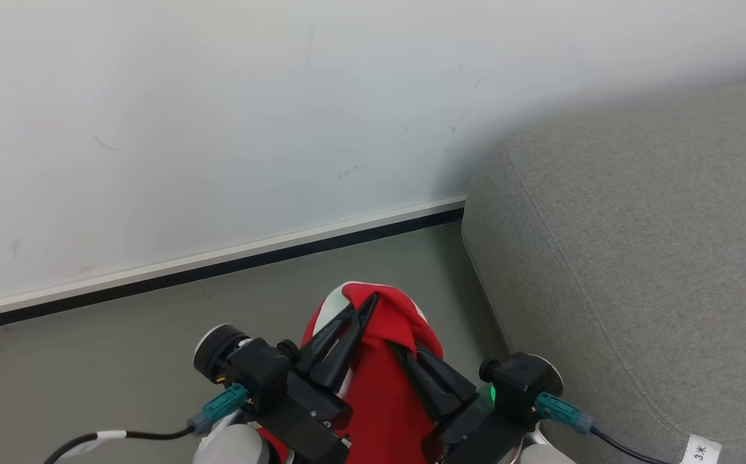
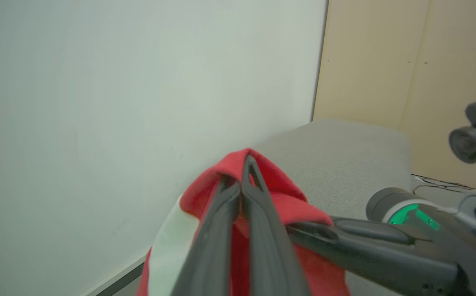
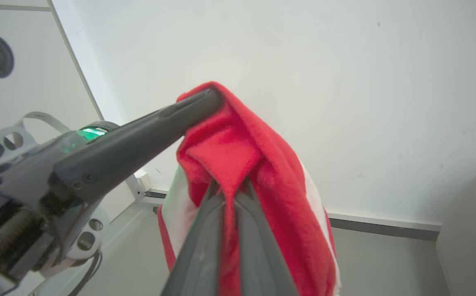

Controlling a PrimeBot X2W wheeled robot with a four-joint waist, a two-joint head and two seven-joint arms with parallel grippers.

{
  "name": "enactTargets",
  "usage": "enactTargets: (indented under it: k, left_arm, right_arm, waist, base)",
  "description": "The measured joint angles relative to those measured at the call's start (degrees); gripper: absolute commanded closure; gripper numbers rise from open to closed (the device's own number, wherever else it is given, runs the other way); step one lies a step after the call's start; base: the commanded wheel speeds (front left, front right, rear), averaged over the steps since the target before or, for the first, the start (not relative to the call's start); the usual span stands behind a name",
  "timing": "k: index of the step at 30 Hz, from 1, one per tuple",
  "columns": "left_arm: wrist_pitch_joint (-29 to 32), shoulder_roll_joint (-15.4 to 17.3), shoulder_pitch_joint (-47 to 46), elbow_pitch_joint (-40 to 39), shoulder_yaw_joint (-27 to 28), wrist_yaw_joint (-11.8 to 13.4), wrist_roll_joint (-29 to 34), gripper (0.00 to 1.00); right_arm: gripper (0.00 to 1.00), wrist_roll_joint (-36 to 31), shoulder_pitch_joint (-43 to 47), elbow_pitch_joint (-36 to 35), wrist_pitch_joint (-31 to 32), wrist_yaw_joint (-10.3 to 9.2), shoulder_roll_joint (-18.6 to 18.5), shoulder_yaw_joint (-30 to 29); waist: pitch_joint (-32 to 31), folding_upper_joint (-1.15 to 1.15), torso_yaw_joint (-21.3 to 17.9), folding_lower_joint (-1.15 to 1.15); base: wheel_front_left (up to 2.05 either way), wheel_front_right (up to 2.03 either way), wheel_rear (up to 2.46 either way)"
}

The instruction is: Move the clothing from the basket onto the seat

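Wall point(image 1: 218, 129): pale, taking up the upper half of the head view, with a baseboard running along its foot.

Seat point(image 1: 637, 258): grey upholstery sitting at the right. Its rounded left edge is facing the arms.

Floor point(image 1: 122, 335): grey, lying between the wall and the seat.

Clothing point(image 1: 386, 386): a red garment with white panels is hanging in the air over the floor, just beside the seat's left edge and apparently not touching it.

Left gripper point(image 1: 363, 309): its fingers are pressing together, pinching a fold at the garment's top.

Right gripper point(image 1: 405, 354): its fingers are likewise clamping red fabric, on the side nearer the seat.

Step, as judged: the carry is under way. The garment is being held up by both arms but is not yet over the seat.

Next move is calling for both arms to swing right past the seat's left edge. The hem should be kept high enough to clear the rounded edge. The arms should then lower, and the right fingers should part only after the left ones.
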Motion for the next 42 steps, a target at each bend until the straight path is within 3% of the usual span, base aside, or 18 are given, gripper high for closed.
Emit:
enactTargets:
  k: [19,42]
  left_arm:
    - [0.0,2.0,-0.9,5.1,-3.6,0.0,-1.3,0.0]
    - [0.1,4.2,-5.4,5.4,-7.4,0.0,-1.0,0.0]
  right_arm:
    - [1.0,-3.8,2.4,-1.4,0.0,0.0,0.0,-9.2]
    - [1.0,-7.9,3.5,-8.0,0.0,0.0,1.2,-16.3]
  waist:
    - [1.5,0.0,-3.9,0.0]
    - [7.3,0.0,-17.8,0.0]
  base:
    - [0.0,0.0,0.0]
    - [0.0,0.0,0.0]
